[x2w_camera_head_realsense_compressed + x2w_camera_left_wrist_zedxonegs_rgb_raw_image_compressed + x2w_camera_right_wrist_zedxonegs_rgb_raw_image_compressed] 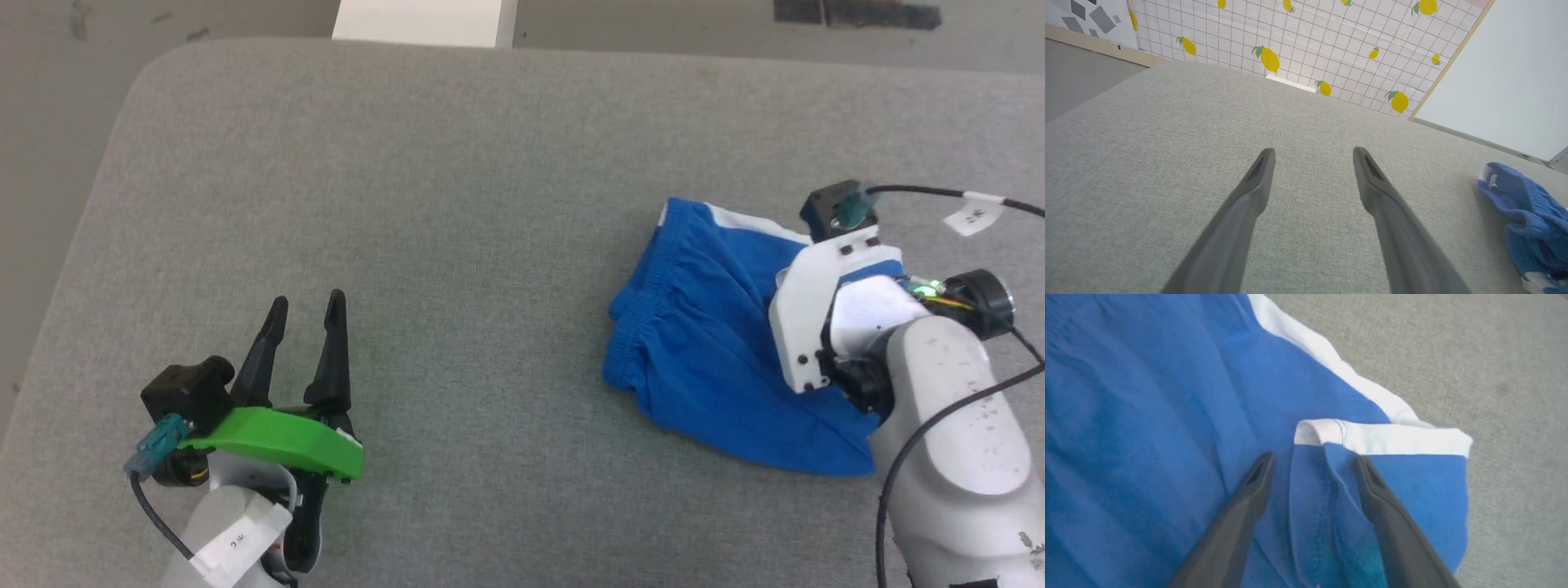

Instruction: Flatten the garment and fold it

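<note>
1. The garment (702, 343) lies bunched on the right part of the grey worktop (457, 204). Its gathered waistband (645, 302) faces the robot's left and its leg ends face right, so from waist to hem it runs across the robot's front.
2. The right tool (1313, 456) is directly over the hem end. Its jaws are spread wide on either side of a raised fold (1314, 506) of blue cloth, just short of a turned-over white hem band (1380, 439). Nothing is pinched between them.
3. The left tool (309, 298) hovers over bare worktop, well apart from the cloth. Its jaws are wide open and empty, and the garment lies off to its right.
4. The right arm is clearly the nearer. The coming move likely depends on that fold sitting between its fingers, since closing there should catch the hem corner. The left arm would have to travel right to reach the waistband.
5. The right wrist view gives the fold and hem close up, while in the head view the white wrist housing (804, 318) covers that spot. The head view shows the whole layout. The left wrist view catches the waistband end at its right edge.
</note>
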You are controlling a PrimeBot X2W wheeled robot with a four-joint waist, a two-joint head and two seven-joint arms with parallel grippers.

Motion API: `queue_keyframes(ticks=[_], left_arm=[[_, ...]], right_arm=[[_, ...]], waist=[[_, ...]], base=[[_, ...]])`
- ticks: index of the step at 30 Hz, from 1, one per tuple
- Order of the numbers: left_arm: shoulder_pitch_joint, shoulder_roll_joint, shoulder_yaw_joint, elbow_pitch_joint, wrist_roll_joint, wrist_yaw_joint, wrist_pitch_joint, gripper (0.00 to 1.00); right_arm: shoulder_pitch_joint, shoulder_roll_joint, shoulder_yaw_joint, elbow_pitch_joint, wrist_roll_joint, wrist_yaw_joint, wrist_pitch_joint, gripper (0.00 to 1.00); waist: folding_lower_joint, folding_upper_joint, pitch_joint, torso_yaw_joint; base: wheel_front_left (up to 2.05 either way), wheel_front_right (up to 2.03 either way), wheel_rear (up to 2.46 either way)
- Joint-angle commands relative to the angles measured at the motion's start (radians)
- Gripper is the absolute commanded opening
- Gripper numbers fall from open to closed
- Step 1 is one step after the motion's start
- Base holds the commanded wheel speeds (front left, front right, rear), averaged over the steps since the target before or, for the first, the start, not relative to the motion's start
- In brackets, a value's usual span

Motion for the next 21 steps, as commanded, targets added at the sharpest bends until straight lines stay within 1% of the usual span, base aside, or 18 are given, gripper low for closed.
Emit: queue_keyframes(ticks=[1, 2, 3, 4, 10, 14, 15, 16, 21], left_arm=[[-0.017, 0.007, 0.004, 0.002, -0.016, -0.005, -0.008, 1.0], [-0.019, 0.008, 0.005, 0.004, -0.016, -0.005, -0.009, 1.0], [-0.02, 0.008, 0.006, 0.005, -0.016, -0.006, -0.009, 1.0], [-0.022, 0.009, 0.006, 0.006, -0.015, -0.006, -0.01, 1.0], [-0.022, 0.009, 0.004, 0.013, -0.013, -0.006, -0.013, 1.0], [-0.018, 0.009, 0.004, 0.014, -0.013, -0.004, -0.014, 1.0], [-0.015, 0.01, 0.004, 0.013, -0.013, -0.004, -0.014, 1.0], [-0.011, 0.013, 0.002, 0.01, -0.013, -0.003, -0.014, 1.0], [-0.017, 0.013, -0.009, 0.003, -0.015, -0.003, -0.006, 1.0]], right_arm=[[-0.018, -0.001, 0.006, 0.011, -0.007, -0.001, 0.002, 1.0], [-0.021, 0.0, 0.007, 0.02, -0.006, -0.001, 0.003, 1.0], [-0.024, 0.002, 0.006, 0.022, -0.006, -0.001, -0.003, 0.4], [-0.027, 0.004, 0.006, 0.024, -0.007, -0.001, -0.012, 0.0], [-0.034, 0.011, -0.013, 0.026, 0.009, -0.001, -0.039, 0.0], [-0.027, 0.017, -0.072, -0.019, 0.036, -0.001, -0.072, 0.0], [-0.021, 0.018, -0.099, -0.036, 0.046, -0.001, -0.08, 0.0], [0.007, 0.023, -0.197, -0.096, 0.056, -0.001, -0.091, 0.0], [0.106, 0.042, -0.419, -0.181, 0.055, -0.001, -0.073, 0.0]], waist=[[0.0, 0.0, 0.012, 0.007], [0.0, 0.0, 0.013, 0.006], [0.0, 0.0, 0.013, 0.005], [0.0, 0.0, 0.012, 0.004], [0.0, 0.0, -0.003, -0.012], [0.0, 0.0, -0.019, -0.033], [0.0, 0.0, -0.024, -0.041], [0.0, 0.0, -0.03, -0.057], [0.0, 0.0, -0.027, -0.068]], base=[[0.0, 0.0, 0.0], [0.0, 0.0, 0.0], [0.0, 0.0, 0.0], [0.0, 0.0, 0.0], [0.0, 0.0, 0.0], [0.0, 0.0, 0.0], [0.0, 0.0, 0.0], [0.0, 0.0, 0.0], [0.0, 0.0, 0.0]])
